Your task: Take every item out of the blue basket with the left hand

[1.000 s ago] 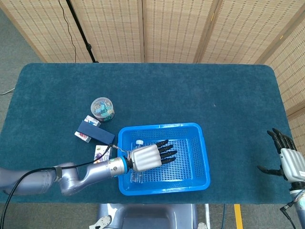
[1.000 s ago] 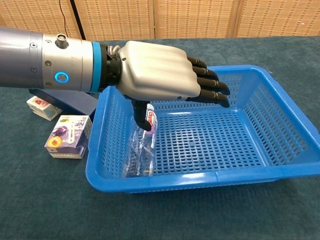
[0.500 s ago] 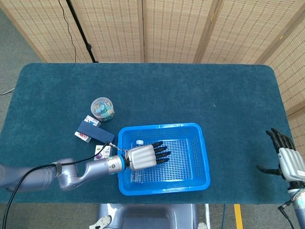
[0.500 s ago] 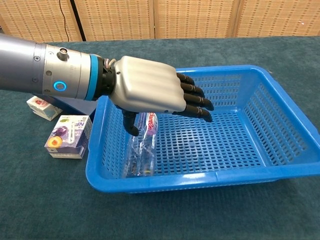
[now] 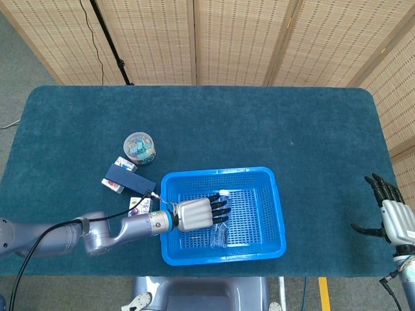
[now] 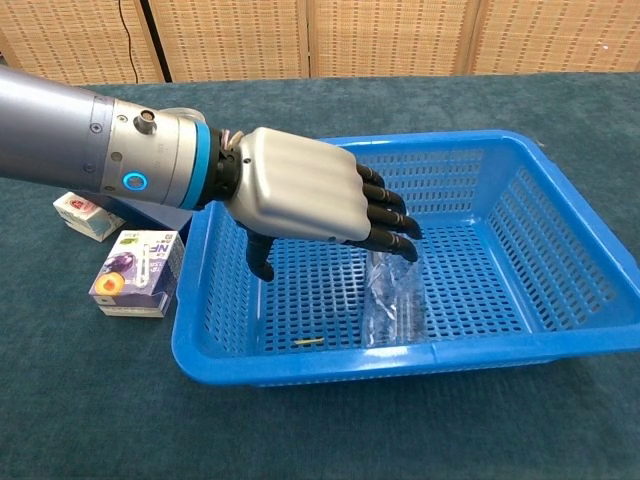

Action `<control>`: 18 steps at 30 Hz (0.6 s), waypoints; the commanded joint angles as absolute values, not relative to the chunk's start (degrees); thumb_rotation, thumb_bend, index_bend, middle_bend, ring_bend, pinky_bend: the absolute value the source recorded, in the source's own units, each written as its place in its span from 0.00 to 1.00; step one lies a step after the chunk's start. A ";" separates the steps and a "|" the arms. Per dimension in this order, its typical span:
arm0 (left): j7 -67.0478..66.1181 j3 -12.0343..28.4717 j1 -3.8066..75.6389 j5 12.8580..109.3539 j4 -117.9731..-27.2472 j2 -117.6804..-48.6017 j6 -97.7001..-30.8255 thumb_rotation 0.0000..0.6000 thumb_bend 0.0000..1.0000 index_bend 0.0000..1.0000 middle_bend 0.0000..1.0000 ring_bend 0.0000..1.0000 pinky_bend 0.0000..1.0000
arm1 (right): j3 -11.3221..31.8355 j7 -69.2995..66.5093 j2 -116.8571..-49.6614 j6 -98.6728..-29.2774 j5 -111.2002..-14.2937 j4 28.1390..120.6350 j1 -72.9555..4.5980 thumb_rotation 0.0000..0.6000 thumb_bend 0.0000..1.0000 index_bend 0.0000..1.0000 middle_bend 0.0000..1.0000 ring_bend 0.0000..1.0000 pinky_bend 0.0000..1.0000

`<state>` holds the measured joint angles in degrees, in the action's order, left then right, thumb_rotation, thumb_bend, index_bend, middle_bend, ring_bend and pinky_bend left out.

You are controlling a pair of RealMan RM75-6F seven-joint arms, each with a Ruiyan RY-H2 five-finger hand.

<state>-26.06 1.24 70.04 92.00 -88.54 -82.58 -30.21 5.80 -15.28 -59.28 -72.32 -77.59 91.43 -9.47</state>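
The blue basket [image 5: 224, 172] [image 6: 600, 340] sits at the table's front middle. A clear plastic bottle [image 5: 218, 236] [image 6: 395, 305] lies on the basket floor near its middle. My left hand [image 5: 194, 214] [image 6: 300, 185] hovers inside the basket with its fingers stretched out over the bottle's far end. Its thumb hangs down to the left, apart from the bottle, so nothing is held. A thin yellowish stick [image 6: 308, 343] lies on the basket floor near the front wall. My right hand [image 5: 395, 217] rests with fingers spread at the table's far right edge.
Left of the basket lie a small purple-printed carton [image 5: 137, 206] [image 6: 135, 272], a dark blue box [image 5: 131, 179] on a small white-and-red box [image 6: 88, 215], and a round clear container [image 5: 139, 148]. The teal table [image 5: 259, 123] stretches behind the basket.
The bottle has shifted from the basket's left wall to its middle. My left hand drew back slightly toward the left and lowered. The right hand has stayed put.
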 commanded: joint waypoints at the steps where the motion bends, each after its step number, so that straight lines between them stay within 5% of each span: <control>1: -26.46 0.98 70.18 91.97 -88.19 -83.00 -30.02 1.00 0.00 0.00 0.00 0.00 0.13 | 5.80 -15.15 -59.30 -72.24 -77.55 91.45 -9.49 1.00 0.00 0.00 0.00 0.00 0.00; 18: -29.10 1.92 70.97 91.43 -79.25 -92.61 -31.72 1.00 0.00 0.00 0.00 0.00 0.13 | 5.93 -14.95 -59.33 -71.89 -77.17 91.48 -9.50 1.00 0.00 0.00 0.00 0.00 0.00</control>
